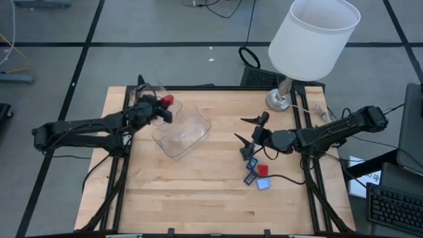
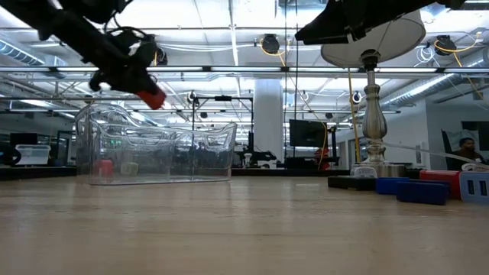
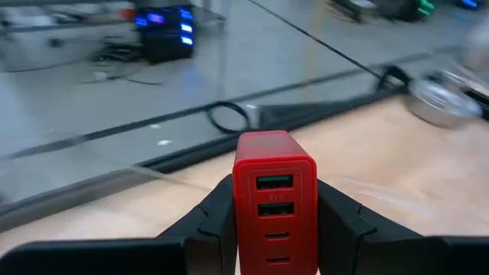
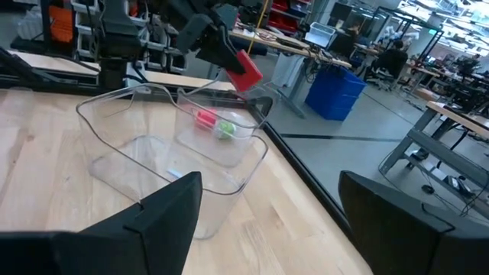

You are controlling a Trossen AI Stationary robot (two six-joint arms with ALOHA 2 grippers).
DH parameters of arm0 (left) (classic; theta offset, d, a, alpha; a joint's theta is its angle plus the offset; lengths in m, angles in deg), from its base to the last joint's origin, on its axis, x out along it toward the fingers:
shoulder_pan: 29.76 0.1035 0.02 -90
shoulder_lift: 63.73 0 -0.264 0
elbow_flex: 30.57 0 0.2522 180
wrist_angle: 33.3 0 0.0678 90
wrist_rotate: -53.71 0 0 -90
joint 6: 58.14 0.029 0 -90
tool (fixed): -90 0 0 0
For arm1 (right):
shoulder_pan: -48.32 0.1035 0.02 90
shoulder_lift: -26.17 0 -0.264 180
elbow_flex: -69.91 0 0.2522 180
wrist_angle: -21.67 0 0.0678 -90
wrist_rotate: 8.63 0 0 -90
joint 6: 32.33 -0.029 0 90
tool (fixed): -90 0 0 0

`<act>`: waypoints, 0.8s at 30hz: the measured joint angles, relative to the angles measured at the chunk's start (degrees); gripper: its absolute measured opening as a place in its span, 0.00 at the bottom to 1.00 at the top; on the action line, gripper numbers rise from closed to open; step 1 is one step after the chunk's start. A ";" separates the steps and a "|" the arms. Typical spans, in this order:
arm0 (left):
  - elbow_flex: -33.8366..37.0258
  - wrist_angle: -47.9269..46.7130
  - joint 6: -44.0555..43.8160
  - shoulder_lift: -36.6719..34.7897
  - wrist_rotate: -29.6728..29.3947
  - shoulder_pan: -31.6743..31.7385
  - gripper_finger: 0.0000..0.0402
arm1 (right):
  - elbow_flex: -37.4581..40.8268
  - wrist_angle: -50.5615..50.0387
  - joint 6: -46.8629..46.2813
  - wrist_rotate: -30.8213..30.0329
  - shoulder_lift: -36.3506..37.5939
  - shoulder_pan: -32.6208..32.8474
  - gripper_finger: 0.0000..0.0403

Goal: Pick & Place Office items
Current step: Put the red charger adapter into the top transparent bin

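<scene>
My left gripper (image 3: 275, 229) is clamped on the red charger's (image 3: 273, 200) flat sides, above the clear tubs (image 1: 180, 132). It looks light, rigid and smooth, so could slip. My right gripper (image 1: 250, 135) hangs open, empty, above the blue pieces (image 1: 258, 177)

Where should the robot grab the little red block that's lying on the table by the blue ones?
Probably from straight above, by two opposite side faces. The red block lies low on the table, with blue pieces crowded close, so pinch across whichever sides look freest. The open right gripper hovers nearest.
</scene>
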 joint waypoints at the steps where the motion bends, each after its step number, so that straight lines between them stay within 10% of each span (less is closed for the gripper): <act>1: 0.63 -0.70 -0.64 -1.11 -1.68 0.02 0.30 | 0.05 0.03 -0.02 0.00 -0.02 0.00 0.74; 8: 4.95 -4.09 -5.57 -3.17 -13.74 0.33 0.30 | 1.15 0.16 -2.06 -0.01 -0.04 -0.86 0.74; 24: 13.36 -1.64 -13.16 -2.56 -14.37 9.23 0.30 | 1.25 0.18 -2.94 0.00 -0.05 -1.57 0.74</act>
